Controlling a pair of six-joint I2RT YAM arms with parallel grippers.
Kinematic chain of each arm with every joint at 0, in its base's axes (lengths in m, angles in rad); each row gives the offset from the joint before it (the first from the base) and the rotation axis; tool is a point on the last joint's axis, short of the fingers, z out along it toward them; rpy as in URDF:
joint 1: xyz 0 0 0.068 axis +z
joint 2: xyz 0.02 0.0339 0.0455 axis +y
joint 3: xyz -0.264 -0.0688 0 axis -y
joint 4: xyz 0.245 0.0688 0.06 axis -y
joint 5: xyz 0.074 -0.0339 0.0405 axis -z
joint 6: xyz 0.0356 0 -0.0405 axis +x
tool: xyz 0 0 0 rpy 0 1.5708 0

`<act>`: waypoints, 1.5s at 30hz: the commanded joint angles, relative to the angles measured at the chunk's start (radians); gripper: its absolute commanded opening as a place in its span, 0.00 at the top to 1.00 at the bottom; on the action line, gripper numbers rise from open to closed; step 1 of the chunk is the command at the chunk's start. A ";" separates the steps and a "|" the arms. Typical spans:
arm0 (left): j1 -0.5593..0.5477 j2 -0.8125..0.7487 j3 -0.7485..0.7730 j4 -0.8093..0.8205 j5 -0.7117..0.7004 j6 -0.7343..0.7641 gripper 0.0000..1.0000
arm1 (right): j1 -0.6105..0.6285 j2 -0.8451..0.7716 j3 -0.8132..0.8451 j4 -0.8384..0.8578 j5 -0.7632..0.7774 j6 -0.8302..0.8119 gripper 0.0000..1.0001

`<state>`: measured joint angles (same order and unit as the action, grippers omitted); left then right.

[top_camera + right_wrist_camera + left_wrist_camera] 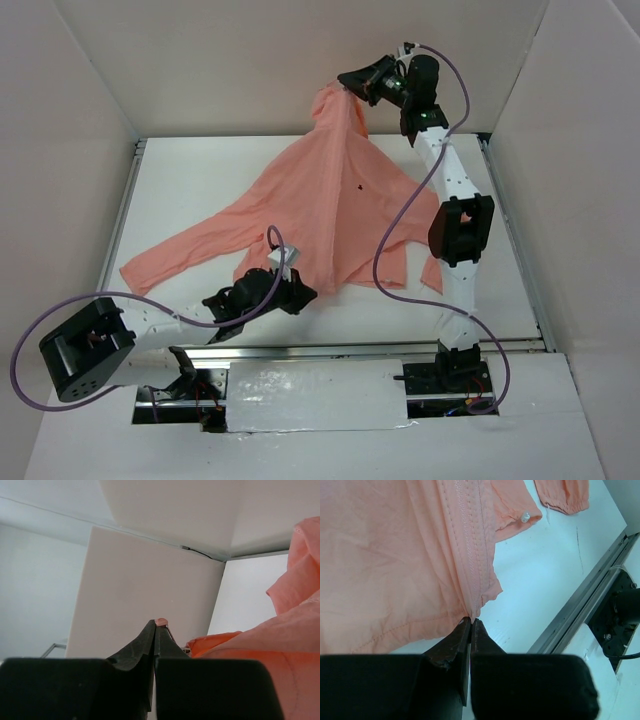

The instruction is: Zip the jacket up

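The salmon-pink jacket (pixel 330 210) lies spread on the white table (pixel 200 180), with its top end lifted toward the back wall. A tiny dark mark (pixel 358 188) shows on its chest. My left gripper (pixel 300 296) is shut on the bottom hem at the foot of the zipper; in the left wrist view my left gripper (pixel 471 620) pinches the fabric there and the closed zipper line (pixel 470 545) runs away from it. My right gripper (pixel 356 88) is raised at the back, shut on a small pink zipper pull (pixel 161 622) at the jacket's top (pixel 280 645).
White enclosure walls (pixel 90 80) stand at the left, back and right. A metal rail (pixel 580 605) runs along the table's near edge. One sleeve (pixel 170 255) stretches to the left; a cuff with a white bead (pixel 525 516) lies near the hem. Purple cables (pixel 385 265) loop over both arms.
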<state>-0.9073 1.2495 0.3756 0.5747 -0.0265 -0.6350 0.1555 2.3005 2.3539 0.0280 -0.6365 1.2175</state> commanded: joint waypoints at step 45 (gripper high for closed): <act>0.568 -0.520 0.895 -1.374 -0.747 0.047 0.01 | 0.061 -1.894 -1.160 -0.818 0.702 -0.766 0.00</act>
<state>-0.3435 0.7998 1.2823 -0.7322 -0.6689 -0.6731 0.2031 0.4877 1.2209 -0.6788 -0.0154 0.4770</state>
